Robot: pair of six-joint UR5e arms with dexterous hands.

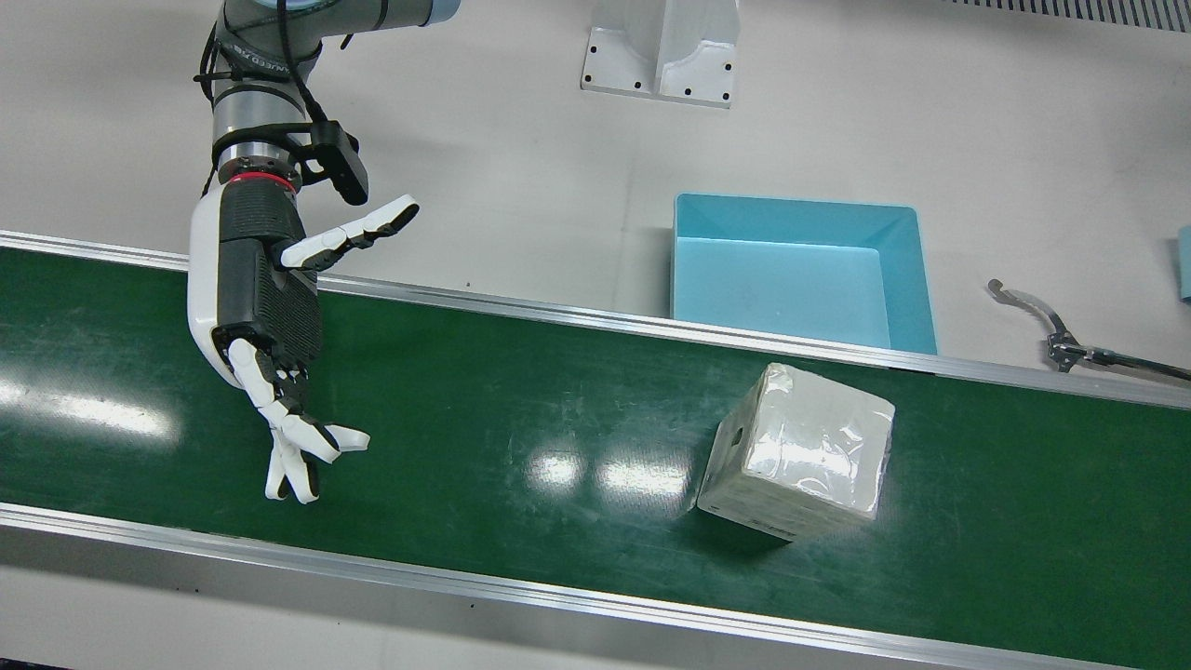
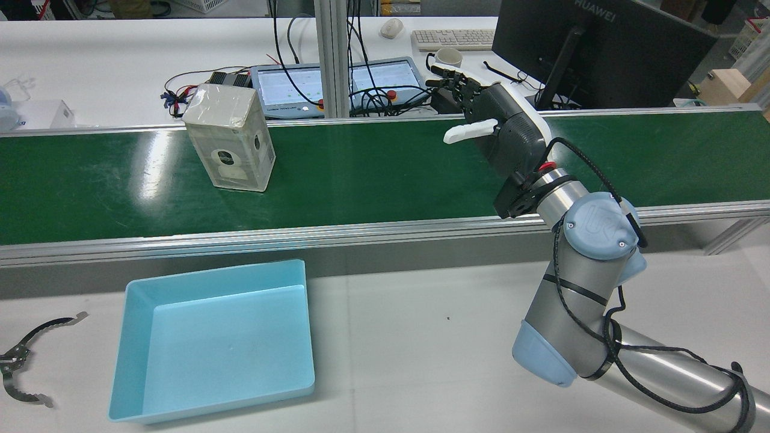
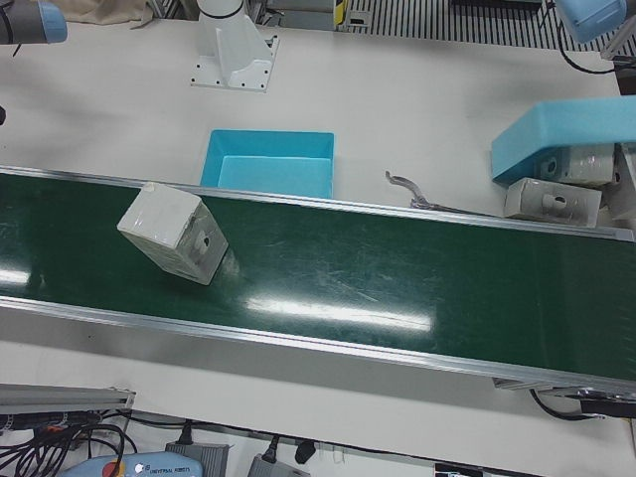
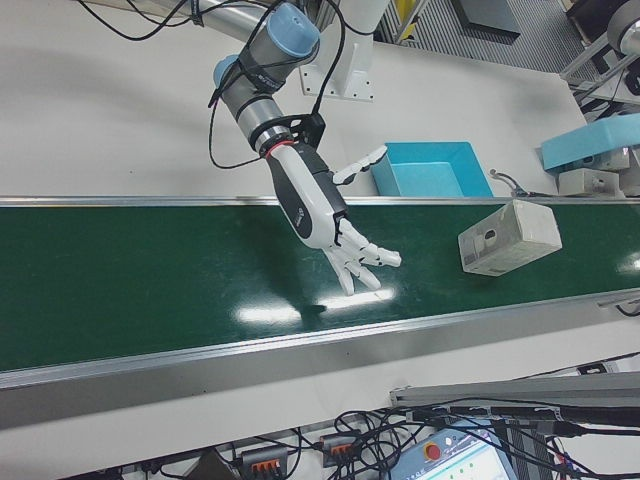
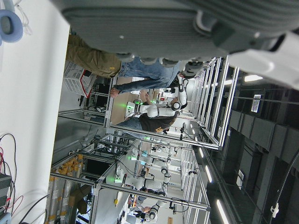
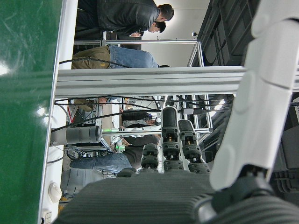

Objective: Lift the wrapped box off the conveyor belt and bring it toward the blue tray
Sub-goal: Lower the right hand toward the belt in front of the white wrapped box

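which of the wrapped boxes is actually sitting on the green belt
The wrapped box alone on the conveyor belt, just in front of the blue tray. The other wrapped boxes sit off the belt, under an upturned blue tray.

green belt point(image 1: 521, 409); lt-blue tray point(image 1: 916, 279); off-white box point(image 1: 800, 451); blk/white hand point(image 1: 270, 316).

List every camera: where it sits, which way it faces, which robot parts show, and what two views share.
Front view: overhead, looking down; right hand above the green conveyor belt.
Rear view: high behind, facing forward; right arm and hand.
Left-front view: operators' side; no hand visible.
Right-front view: operators' side; right hand.
Left hand view: on the left hand, facing the lab.
Right hand view: on the hand, past the belt edge.
Shared: the plastic-wrapped white box and light blue plastic tray appear front and rear.
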